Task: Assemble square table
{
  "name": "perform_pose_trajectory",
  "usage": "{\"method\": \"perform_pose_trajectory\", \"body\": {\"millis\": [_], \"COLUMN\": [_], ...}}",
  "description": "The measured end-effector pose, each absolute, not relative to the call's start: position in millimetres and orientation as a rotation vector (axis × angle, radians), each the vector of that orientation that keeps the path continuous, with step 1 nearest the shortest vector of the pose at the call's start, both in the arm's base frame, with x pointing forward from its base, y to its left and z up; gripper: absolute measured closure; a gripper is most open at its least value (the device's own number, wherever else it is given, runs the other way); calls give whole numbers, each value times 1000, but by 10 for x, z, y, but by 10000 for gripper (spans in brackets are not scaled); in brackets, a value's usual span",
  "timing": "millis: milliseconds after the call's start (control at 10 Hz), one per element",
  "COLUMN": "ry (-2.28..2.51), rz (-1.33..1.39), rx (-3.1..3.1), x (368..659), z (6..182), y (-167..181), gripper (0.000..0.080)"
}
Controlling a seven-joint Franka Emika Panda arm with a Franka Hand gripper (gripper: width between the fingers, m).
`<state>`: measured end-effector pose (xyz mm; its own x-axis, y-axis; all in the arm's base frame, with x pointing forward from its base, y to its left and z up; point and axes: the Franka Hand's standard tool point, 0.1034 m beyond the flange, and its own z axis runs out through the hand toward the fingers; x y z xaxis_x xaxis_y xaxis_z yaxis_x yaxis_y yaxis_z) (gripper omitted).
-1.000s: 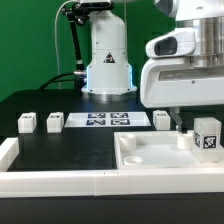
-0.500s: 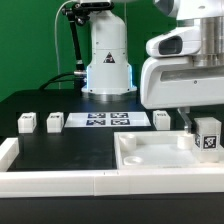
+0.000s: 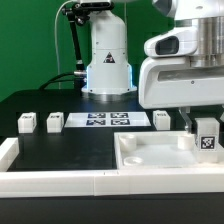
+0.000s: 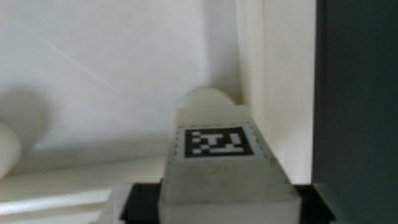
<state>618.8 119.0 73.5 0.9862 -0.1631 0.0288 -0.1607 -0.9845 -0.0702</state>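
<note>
White square top (image 3: 150,152) flat; tagged leg (image 3: 207,138) upright at corner; loose legs (image 3: 27,122) behind.

You'll find no word, number or brand to read here; the only signs are a warning triangle on the robot's base and black-and-white square marker tags. Several sit in a grid on the marker board (image 3: 104,121), and one each faces you on the end leg (image 3: 27,122) and the second leg (image 3: 54,122), to the exterior view's left of that board. One more marks the farthest leg (image 3: 207,136) (image 4: 217,150), off to the board's right in the exterior view.
</note>
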Motion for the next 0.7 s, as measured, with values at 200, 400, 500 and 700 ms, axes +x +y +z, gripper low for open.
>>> {"method": "perform_pose_trajectory", "body": {"millis": [200, 400, 500, 700], "ry": [651, 863, 995, 1163], "rz": [-62, -70, -76, -89], "rx": [-3007, -2979, -2944, -2902], "x": [6175, 6170, 6169, 6165], "z": [736, 734, 733, 735], "y": [1164, 1101, 1057, 975], "gripper": [507, 504, 499, 489]}}
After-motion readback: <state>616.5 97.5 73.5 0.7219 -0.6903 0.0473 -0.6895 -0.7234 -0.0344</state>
